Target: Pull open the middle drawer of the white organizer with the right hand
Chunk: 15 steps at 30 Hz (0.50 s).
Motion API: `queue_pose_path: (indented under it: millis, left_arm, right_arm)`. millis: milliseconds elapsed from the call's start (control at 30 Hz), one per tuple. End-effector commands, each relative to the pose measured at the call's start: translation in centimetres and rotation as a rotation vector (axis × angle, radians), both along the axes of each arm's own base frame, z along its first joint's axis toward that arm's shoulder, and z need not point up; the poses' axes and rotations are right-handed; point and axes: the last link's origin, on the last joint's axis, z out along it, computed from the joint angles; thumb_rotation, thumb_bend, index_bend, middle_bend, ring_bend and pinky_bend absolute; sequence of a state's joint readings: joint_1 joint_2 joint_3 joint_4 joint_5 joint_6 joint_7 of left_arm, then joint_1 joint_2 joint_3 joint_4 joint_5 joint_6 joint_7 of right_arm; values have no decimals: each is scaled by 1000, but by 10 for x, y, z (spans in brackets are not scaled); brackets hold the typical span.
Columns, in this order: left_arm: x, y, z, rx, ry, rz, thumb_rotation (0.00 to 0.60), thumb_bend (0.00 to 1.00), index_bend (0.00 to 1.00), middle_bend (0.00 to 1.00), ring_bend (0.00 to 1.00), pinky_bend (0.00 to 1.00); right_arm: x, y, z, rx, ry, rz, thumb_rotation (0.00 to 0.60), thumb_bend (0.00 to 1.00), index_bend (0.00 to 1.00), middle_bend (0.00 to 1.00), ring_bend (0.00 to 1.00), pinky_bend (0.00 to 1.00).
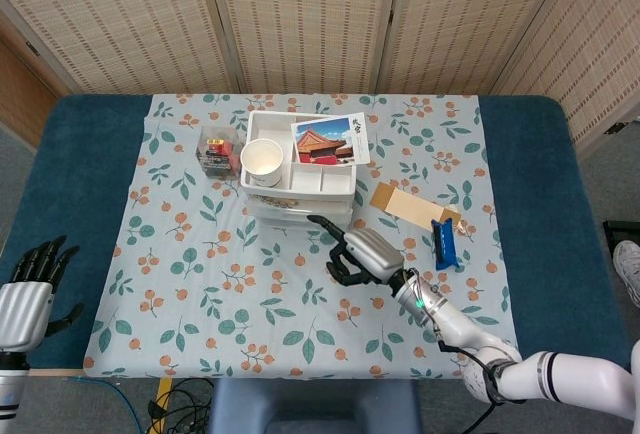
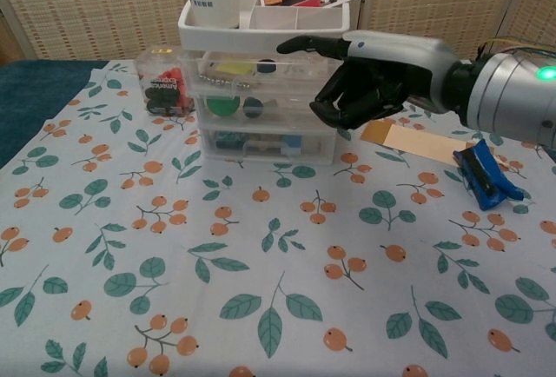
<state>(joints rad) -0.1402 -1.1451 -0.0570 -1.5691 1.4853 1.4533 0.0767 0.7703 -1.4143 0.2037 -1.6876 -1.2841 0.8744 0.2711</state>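
Middle drawer [image 2: 261, 108] of white organizer [image 2: 265, 82]: upper centre of chest view, front still flush, long axis running left-right. Right robot hand [image 2: 369, 77]: just right of the drawer front, fingers curled on nothing (one extended), clearly nearer than the left robot hand [image 1: 25, 299], spread at the head view's lower left.

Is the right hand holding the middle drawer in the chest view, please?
No, the right hand hangs in the air in front of the organizer, holding nothing, with its fingers curled, and the middle drawer is shut.
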Motion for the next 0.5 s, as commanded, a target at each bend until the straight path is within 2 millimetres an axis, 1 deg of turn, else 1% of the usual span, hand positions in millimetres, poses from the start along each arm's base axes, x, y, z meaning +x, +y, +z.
queue_pose_path:
  millis: [33,500]
  left_arm:
    - [0,0,0,-2,1,0,600,220,133,62,59,94]
    - [-1,-1,-2,-5,3,7,600,220,133,62,59,94]
  right_arm:
    - [-3,-7,6,-31,27,-37,600,571,0,802,972,1000]
    - [-7,-16,-2,-7,93,-66,600,571,0,802,972,1000]
